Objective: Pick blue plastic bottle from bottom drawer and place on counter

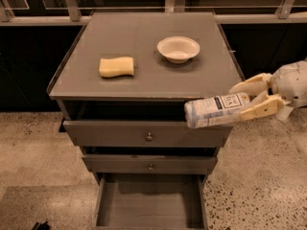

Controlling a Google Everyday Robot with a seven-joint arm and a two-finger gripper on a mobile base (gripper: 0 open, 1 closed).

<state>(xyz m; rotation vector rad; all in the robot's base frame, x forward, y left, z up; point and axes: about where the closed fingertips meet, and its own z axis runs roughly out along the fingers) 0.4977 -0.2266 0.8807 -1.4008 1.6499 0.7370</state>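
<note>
A grey cabinet fills the view. Its counter (144, 37) is flat with a thin raised rim. Below are three drawers; the bottom drawer (149, 200) is pulled out and its floor shows nothing on it.

At the right, off the cabinet's front right corner, the gripper (238, 102) is clamped on the bottle (216, 110). The bottle lies on its side in the air, held by one end, with the rest sticking out leftward in front of the top drawer. It sits a little higher than the counter's front edge.

A white bowl (178, 48) stands on the counter's right half; a yellow sponge (116, 66) lies to its left.

Likely risks:
- Moving inward before rising could knock the bottle against the rim.
- The one-ended grip leaves a long overhang, so the smooth plastic may pivot or slip.
- Released on its side, it could roll off the edge.
- A wide swing could strike the bowl.
</note>
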